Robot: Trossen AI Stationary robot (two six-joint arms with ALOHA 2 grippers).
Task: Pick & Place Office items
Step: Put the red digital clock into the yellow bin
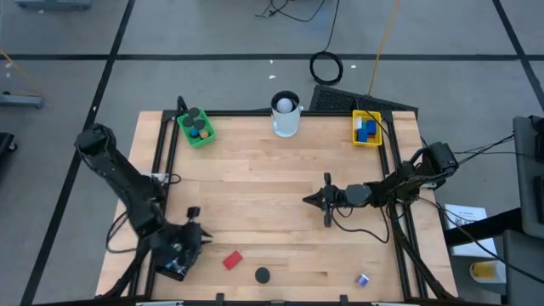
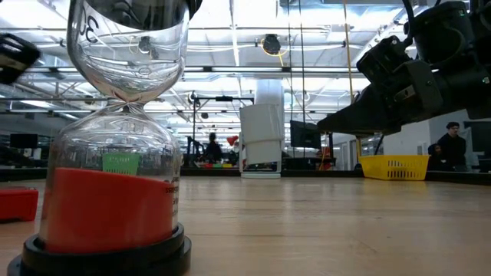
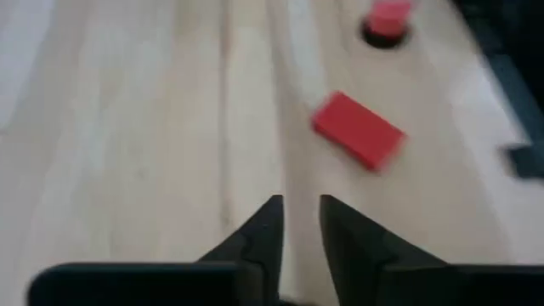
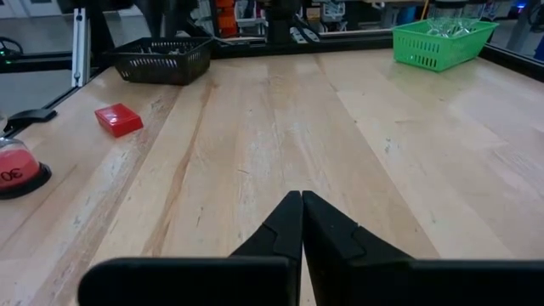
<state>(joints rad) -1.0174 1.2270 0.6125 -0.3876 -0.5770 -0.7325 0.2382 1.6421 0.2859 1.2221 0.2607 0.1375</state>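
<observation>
The left gripper [image 3: 299, 223] hangs low over the desk [image 1: 280, 187] at its near left corner, its fingers [image 3: 255, 238] a narrow slot apart and gripping nothing; the red block [image 3: 357, 129] lies flat just ahead of the tips and off to one side, not between them; if the fingers go down as they stand, the slot looks too narrow to straddle the block, and one tip may land on its top or nudge it away. Beyond the block stands a sand timer [image 3: 387, 21] with red sand on a black base; a push on the block in that direction, or a wide sweep of the arm, could knock it over. A small blue-and-white piece [image 1: 362, 279] sits well off toward the near right corner, out of the left fingers' easy reach. The right gripper [image 4: 301, 223] waits over the desk's right middle with its fingers pressed together and empty; the green tray [image 1: 196, 127] and yellow tray [image 1: 366, 128] at the far edge already hold items, so a careless drop there could bounce off them.
</observation>
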